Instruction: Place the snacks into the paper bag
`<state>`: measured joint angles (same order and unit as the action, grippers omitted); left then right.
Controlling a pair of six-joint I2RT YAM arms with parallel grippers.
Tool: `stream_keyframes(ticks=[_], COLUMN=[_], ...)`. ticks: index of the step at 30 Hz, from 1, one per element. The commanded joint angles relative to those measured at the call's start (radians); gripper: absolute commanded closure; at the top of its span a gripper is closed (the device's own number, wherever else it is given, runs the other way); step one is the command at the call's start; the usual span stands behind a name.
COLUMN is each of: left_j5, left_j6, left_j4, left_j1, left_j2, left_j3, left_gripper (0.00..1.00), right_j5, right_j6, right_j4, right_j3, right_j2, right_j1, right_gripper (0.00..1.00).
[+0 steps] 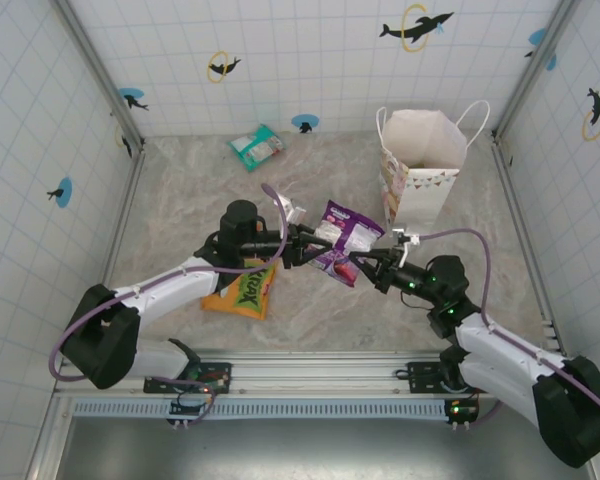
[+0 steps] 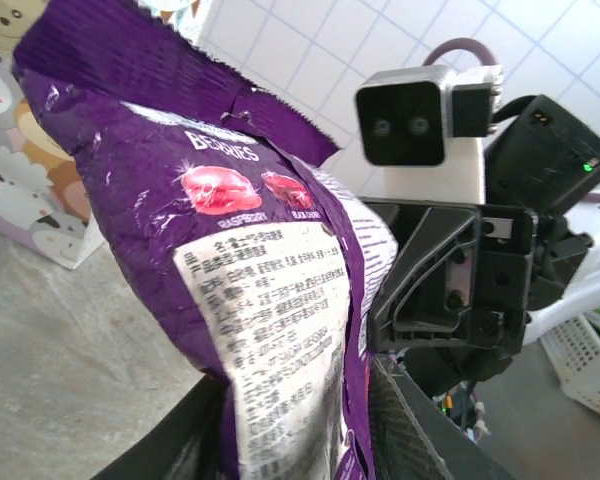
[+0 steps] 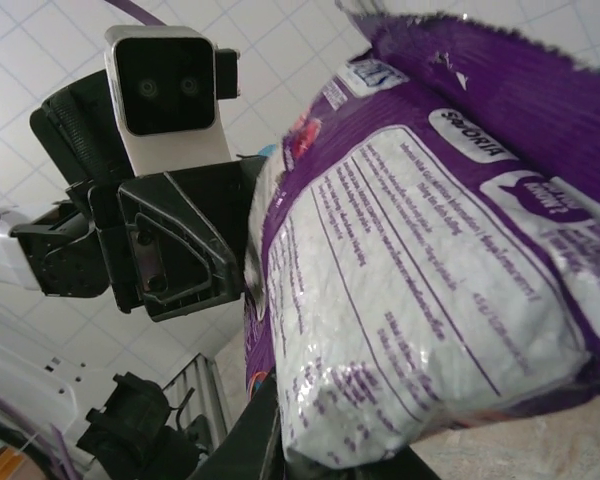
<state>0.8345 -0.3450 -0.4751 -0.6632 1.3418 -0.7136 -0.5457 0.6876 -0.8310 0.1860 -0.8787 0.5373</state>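
Purple packet point(image 1: 342, 238) off the table, pinched in L gripper point(image 1: 308, 246) at its left edge. R gripper point(image 1: 368, 266) touching opposite edge; can't tell if clamped. Paper bag point(image 1: 420, 160) upright just behind-right, mouth open, free room above. Teal-white packet point(image 1: 256, 147) near back wall, large orange packet point(image 1: 242, 290) under L arm. Marble-look tabletop point(image 1: 180, 210), tiled walls point(image 1: 310, 60) on three sides.

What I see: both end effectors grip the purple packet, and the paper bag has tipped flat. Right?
No: the paper bag stands upright, mouth open, in the top external view. The left end effector and right end effector do both grip the purple packet.
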Motion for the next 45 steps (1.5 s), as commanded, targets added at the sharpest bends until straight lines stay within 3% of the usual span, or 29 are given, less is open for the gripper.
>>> stream_keyframes(ticks=[1, 6, 7, 8, 13, 17, 21, 28, 34, 45], left_j5=[-0.07, -0.138, -0.147, -0.16, -0.216, -0.319, -0.497, -0.652, -0.676, -0.68], left_j6=[0.026, 0.03, 0.031, 0.029, 0.04, 0.05, 0.04, 0.02, 0.047, 0.067], left_j4=[0.036, 0.087, 0.086, 0.087, 0.124, 0.181, 0.264, 0.301, 0.334, 0.35], left_j1=[-0.007, -0.007, -0.007, -0.007, -0.007, -0.007, -0.007, -0.007, -0.008, -0.007], left_j2=[-0.011, -0.017, -0.021, -0.028, -0.048, -0.062, -0.073, -0.107, -0.099, -0.084], left_j3=[-0.029, -0.036, -0.031, -0.027, -0.032, -0.049, -0.074, -0.074, -0.098, -0.121], left_gripper=[0.49, 0.18, 0.06, 0.02, 0.02, 0.02, 0.02, 0.02, 0.02, 0.02], right_j5=[0.074, 0.153, 0.184, 0.207, 0.282, 0.323, 0.367, 0.455, 0.601, 0.704], right_j6=[-0.042, -0.077, -0.084, -0.092, -0.15, -0.219, -0.28, -0.404, -0.495, -0.674], right_j4=[0.011, 0.101, 0.116, 0.134, 0.226, 0.315, 0.426, 0.588, 0.613, 0.601], right_j3=[0.024, 0.034, 0.037, 0.039, 0.065, 0.121, 0.217, 0.407, 0.55, 0.739], right_j2=[0.049, 0.105, 0.116, 0.13, 0.191, 0.226, 0.233, 0.195, 0.149, -0.019], right_j1=[0.001, 0.001, 0.0, 0.0, 0.0, -0.011, -0.037, -0.088, -0.113, -0.23], right_gripper=[0.88, 0.9, 0.9, 0.9, 0.9, 0.9, 0.91, 0.91, 0.9, 0.9])
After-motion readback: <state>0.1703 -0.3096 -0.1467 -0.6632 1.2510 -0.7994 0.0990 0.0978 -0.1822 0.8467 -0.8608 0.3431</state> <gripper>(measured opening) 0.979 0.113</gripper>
